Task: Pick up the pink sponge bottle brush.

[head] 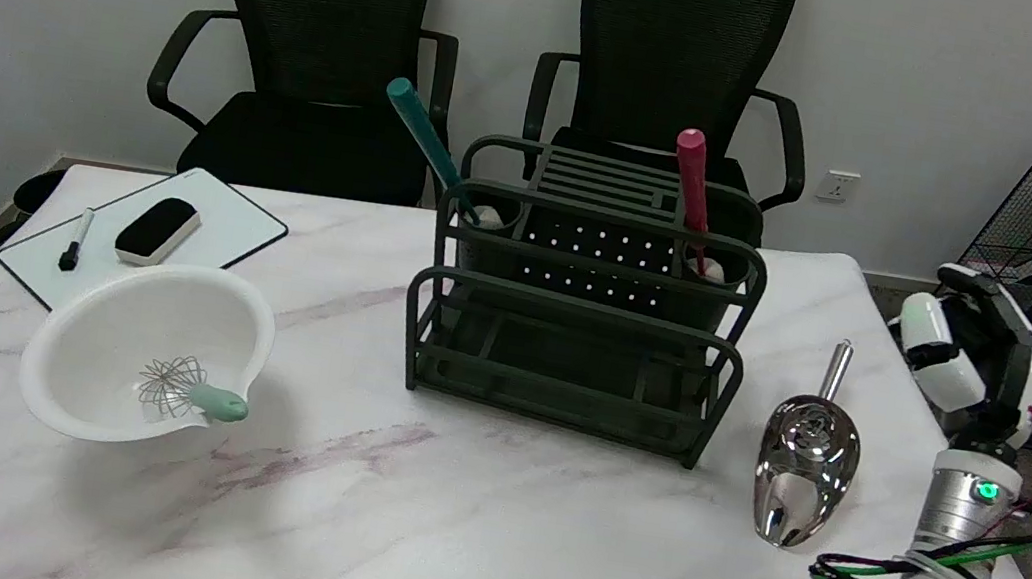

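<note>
— Marbled white table [443, 522] is seen from above, with two black office chairs [317, 50] set behind it against a pale wall. What is hidden or cut off?

— The right arm [959, 513] is seen at the lower right, folded beside the table's edge, and its hand is in view, about half open, with nothing held. The sponge head of the pink bottle brush [693, 198] is mostly concealed inside its cup; only a pale patch can be made out.

— What is held in the containers?

— A dark green rack [570, 338] is placed at the table's middle. In its back right cup the pink bottle brush is stood, handle up and tilted slightly left. In the back left cup a teal-handled brush [425, 146] is leaned to the left. A white bowl [149, 349] is tipped at the left, with a small whisk [184, 389] resting in it.

— And the brush relative to the arm?

— It is set well apart from the arm, up and to the left, with a shiny metal scoop [805, 461] lying between them. A whiteboard [150, 233] with an eraser [158, 230] and marker [76, 240] is laid at the far left.
</note>
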